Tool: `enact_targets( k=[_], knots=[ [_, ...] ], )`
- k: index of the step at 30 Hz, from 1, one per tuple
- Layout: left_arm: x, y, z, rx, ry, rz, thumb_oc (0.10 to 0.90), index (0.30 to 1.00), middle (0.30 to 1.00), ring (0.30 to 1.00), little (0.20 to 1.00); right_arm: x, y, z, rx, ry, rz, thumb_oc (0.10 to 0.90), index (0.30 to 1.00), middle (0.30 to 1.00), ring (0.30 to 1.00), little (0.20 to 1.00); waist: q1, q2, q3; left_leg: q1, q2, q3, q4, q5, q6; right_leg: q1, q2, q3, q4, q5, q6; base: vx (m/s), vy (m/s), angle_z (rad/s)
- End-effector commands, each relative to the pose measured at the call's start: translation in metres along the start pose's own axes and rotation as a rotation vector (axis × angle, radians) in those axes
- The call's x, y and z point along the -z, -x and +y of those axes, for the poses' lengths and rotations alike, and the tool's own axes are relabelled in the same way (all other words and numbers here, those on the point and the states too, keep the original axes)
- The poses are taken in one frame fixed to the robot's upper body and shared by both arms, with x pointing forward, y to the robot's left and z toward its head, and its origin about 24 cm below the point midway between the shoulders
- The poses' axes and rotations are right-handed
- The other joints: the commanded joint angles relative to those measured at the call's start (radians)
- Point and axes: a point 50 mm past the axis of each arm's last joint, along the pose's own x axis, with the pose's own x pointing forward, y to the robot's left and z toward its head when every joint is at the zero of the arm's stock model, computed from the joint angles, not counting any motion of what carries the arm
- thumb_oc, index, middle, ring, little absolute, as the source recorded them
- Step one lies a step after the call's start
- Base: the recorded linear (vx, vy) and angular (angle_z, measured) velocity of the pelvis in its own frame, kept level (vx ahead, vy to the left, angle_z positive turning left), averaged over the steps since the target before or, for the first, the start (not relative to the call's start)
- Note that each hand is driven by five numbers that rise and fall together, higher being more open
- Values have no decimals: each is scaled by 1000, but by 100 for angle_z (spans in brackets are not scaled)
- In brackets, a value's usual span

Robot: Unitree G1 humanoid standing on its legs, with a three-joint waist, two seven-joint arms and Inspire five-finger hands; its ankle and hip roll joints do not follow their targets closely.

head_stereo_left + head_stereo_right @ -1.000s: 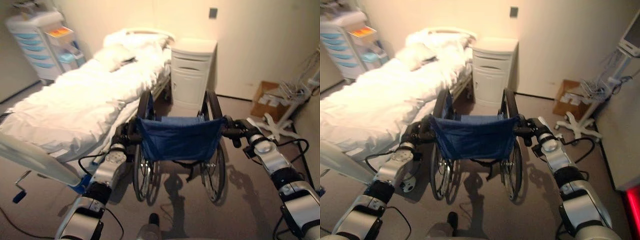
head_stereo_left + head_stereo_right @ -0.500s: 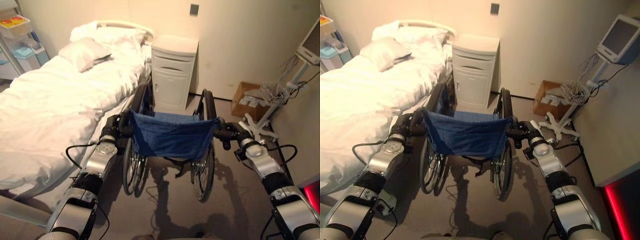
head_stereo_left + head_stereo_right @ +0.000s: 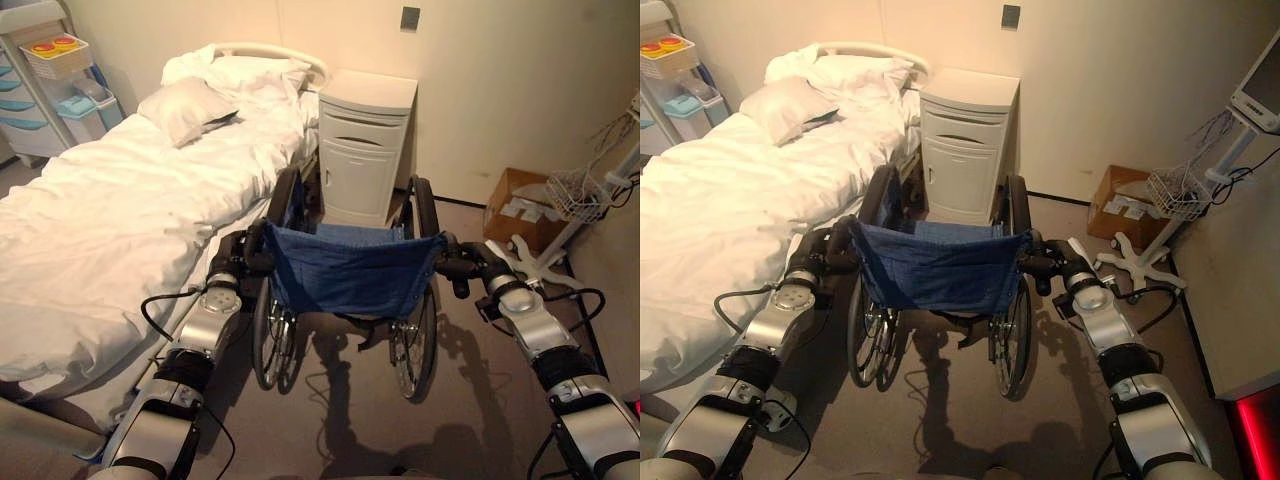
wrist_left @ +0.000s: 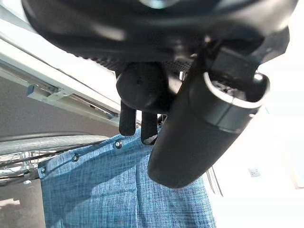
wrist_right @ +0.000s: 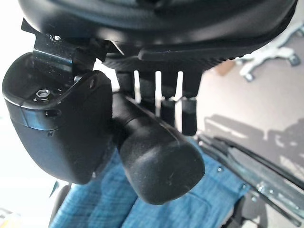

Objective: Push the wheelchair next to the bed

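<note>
The wheelchair [image 3: 345,270], with a blue fabric back and large spoked wheels, stands alongside the right side of the white bed [image 3: 120,220], facing the far wall. My left hand [image 3: 232,262] is curled round its left push handle [image 4: 142,88], close to the mattress edge. My right hand [image 3: 470,265] grips the right push handle [image 5: 161,161], fingers [image 5: 171,109] wrapped over it. The blue back cloth [image 4: 123,190] shows just past both hands.
A white nightstand [image 3: 365,145] stands right in front of the wheelchair against the wall. A cardboard box [image 3: 520,205] and a wheeled stand [image 3: 530,260] with a wire basket sit at right. A drawer trolley [image 3: 40,90] is beyond the bed, a monitor [image 3: 1260,85] at far right.
The whole picture has shifted with the camera. The wheelchair has rolled forward along the bed, closer to the nightstand. Both hands stay on the handles.
</note>
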Motion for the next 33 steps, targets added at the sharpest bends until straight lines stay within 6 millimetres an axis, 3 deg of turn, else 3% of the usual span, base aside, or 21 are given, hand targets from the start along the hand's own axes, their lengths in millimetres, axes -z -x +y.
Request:
enact_targets(
  k=[1, 4, 6, 8, 9, 10, 12, 19, 33],
  knots=[
    [41, 15, -38, 118, -40, 102, 400, 300, 300, 300, 300, 39, 9, -11, -95, 226, 126, 400, 300, 300, 300, 300, -14, -6, 38, -130, 17, 11, 340, 136, -29, 85, 71, -7, -160, 83, -31, 231, 45, -2],
    [42, 16, -37, 104, -25, 103, 400, 300, 300, 300, 300, 35, 5, -2, -106, 247, 134, 400, 300, 300, 300, 300, 7, 16, 61, -148, 59, -34, 132, 214, -34, 149, 98, 45, -155, 52, -26, 343, 199, -31],
    [47, 18, -32, 96, -26, 111, 400, 300, 300, 300, 300, 37, 6, 6, -116, 251, 138, 400, 300, 300, 300, 300, 27, 40, 64, -166, 90, -83, -75, 305, -52, 189, 119, 72, -154, 25, -20, 409, 276, -4],
    [51, 19, -28, 87, -31, 122, 400, 300, 300, 300, 300, 41, 9, 10, -124, 256, 137, 400, 300, 300, 300, 300, 44, 48, 61, -181, 99, -102, -147, 334, -58, 217, 112, 78, -159, 14, -13, 338, 227, 7],
    [54, 20, -26, 83, -31, 127, 400, 300, 300, 300, 300, 43, 10, 10, -127, 258, 138, 400, 300, 300, 300, 300, 47, 46, 57, -178, 90, -99, -147, 302, -50, 218, 99, 72, -157, 12, -7, 297, 216, -16],
    [57, 21, -20, 78, -36, 138, 400, 300, 300, 300, 300, 47, 12, 10, -129, 247, 145, 400, 300, 300, 300, 300, 48, 43, 44, -152, 70, -86, -156, 236, -32, 211, 78, 58, -144, 8, 8, 314, 234, -59],
    [59, 19, -13, 76, -47, 144, 400, 300, 300, 300, 300, 53, 17, 11, -130, 244, 154, 400, 300, 300, 300, 300, 43, 45, 32, -120, 50, -74, -167, 194, -16, 199, 55, 43, -116, -1, 23, 282, 202, -79],
    [52, 16, -7, 62, -64, 124, 400, 300, 300, 300, 300, 53, 17, 2, -100, 232, 142, 400, 300, 300, 300, 300, 47, 56, 3, -62, 1, -77, -267, 184, 14, 156, 30, 44, -88, 5, 53, 176, 113, -49],
    [52, 19, -9, 69, -93, 110, 400, 300, 300, 300, 300, 51, 15, 7, -86, 189, 145, 400, 300, 300, 300, 300, 64, 45, -6, -24, -45, -40, -268, 136, 71, 144, -11, 47, -23, 63, 94, 110, 52, -2]
  ],
)
